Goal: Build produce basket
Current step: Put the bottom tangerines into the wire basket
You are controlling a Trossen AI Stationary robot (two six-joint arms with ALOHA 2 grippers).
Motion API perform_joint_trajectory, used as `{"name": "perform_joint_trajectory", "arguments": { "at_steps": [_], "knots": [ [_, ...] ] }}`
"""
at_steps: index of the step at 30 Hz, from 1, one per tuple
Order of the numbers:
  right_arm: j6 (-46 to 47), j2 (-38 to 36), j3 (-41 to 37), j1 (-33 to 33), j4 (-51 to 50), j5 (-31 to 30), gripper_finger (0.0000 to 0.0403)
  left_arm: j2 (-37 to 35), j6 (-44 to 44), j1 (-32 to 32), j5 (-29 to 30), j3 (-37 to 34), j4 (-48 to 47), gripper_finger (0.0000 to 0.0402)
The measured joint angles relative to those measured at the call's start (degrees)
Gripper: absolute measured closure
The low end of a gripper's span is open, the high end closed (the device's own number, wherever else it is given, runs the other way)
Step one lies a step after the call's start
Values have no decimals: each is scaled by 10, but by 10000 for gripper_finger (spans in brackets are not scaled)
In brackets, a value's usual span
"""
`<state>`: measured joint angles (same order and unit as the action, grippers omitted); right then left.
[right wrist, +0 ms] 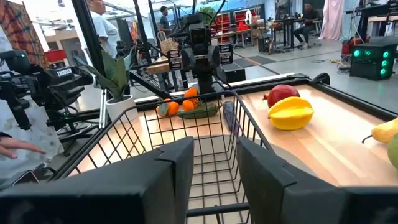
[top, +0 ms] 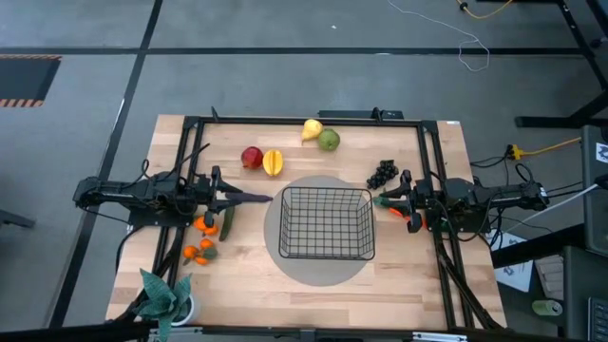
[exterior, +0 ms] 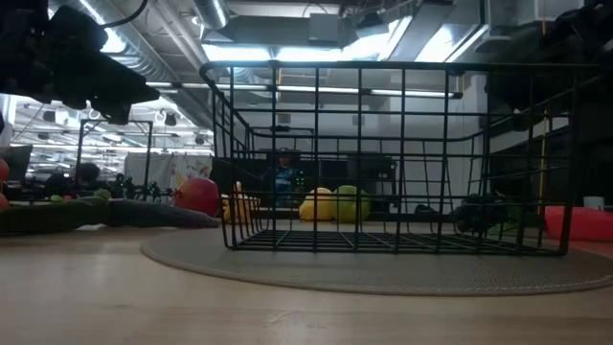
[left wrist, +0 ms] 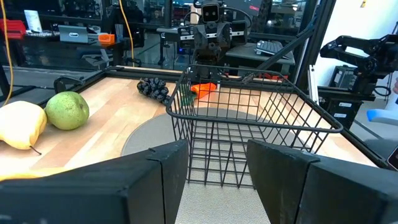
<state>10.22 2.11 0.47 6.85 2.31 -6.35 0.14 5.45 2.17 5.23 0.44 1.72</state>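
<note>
basket [top: 326, 223] sits empty mid-table between both open grippers; left gripper [top: 255, 198] is closest to the eggplant [top: 227, 223] lying lengthwise just beside it, right gripper [top: 383, 200] by the grapes [top: 382, 173]

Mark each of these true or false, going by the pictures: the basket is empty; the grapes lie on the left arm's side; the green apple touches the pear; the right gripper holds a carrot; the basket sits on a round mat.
1. The basket is empty. True.
2. The grapes lie on the left arm's side. False: they lie by the right arm.
3. The green apple touches the pear. True.
4. The right gripper holds a carrot. False: its fingers are open and hold nothing.
5. The basket sits on a round mat. True.
</note>
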Motion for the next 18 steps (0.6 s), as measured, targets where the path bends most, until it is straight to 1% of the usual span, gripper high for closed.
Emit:
{"name": "perform_joint_trajectory", "arguments": {
  "at_steps": [11,18],
  "knots": [
    [60,0,0,0,-3,20,281,0,0,0,0,0,0,248],
    [60,0,0,0,-3,20,281,0,0,0,0,0,0,248]
  ]
}}
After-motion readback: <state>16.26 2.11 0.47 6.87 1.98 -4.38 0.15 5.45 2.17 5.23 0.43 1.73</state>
